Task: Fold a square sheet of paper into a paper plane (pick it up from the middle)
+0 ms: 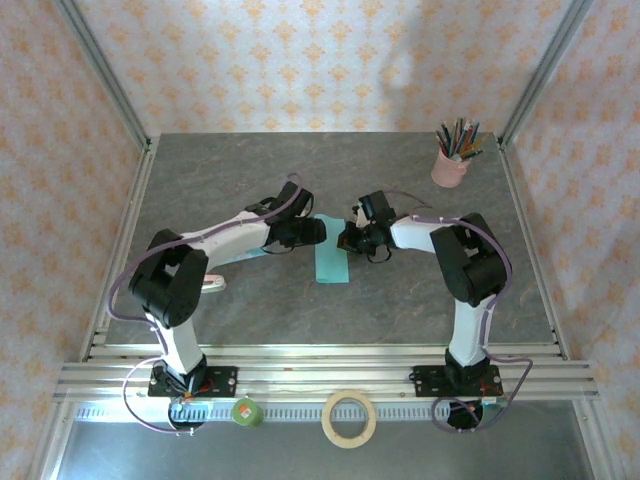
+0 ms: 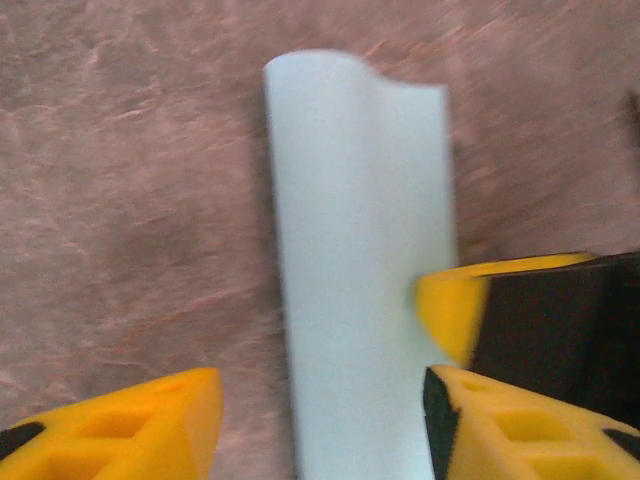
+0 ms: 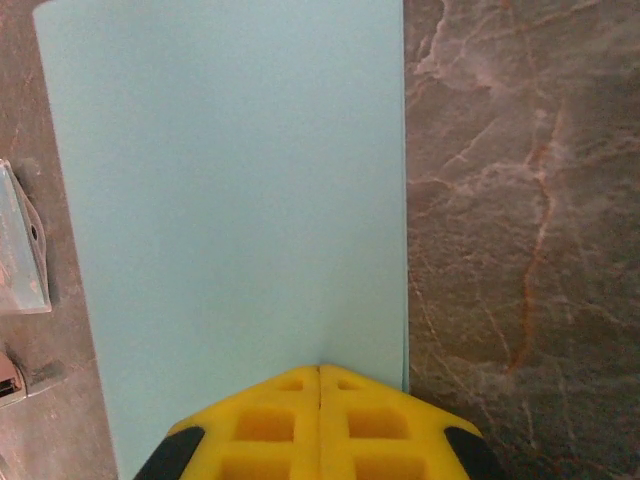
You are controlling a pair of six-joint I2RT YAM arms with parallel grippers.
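Paper sheet (image 3: 230, 190) lay folded narrow on bench (image 3: 500, 200); right gripper (image 3: 320, 378) closed tight over its edge, left gripper (image 2: 320, 420) half-wide astride it.

Bright, even overhead light on the grey surface (image 1: 400, 300), with glare along the aluminium rail (image 1: 330, 352) at the near edge and only soft shadows. Blurred and pink-tinted from the left wrist, washing the square sheet of paper (image 2: 360, 280) near white; crisp, true-coloured from the right wrist.

No legible text or labels.
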